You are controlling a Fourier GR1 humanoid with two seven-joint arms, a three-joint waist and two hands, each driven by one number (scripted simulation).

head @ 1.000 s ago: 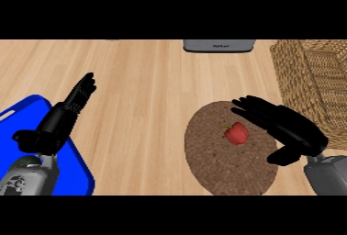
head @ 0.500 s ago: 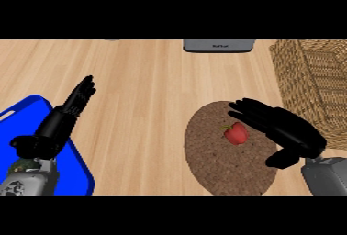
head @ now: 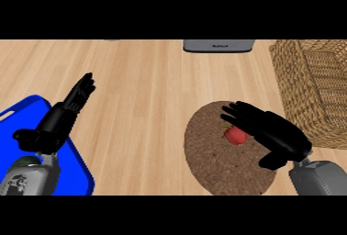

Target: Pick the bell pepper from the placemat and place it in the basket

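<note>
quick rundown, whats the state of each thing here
bell pepper: on the placemat, not lifted, partly hidden by the right hand
right hand: open, over the pepper
left hand: open, resting, fingers straight
placemat: flat on the counter
basket: upright, nothing seen inside
blue tray: flat, under the left forearm

Light wooden counter top (head: pixel 156 78) with lengthwise grain, blue tray (head: pixel 75 170) at left edge, grey appliance (head: pixel 218 45) at far edge, even light.
</note>
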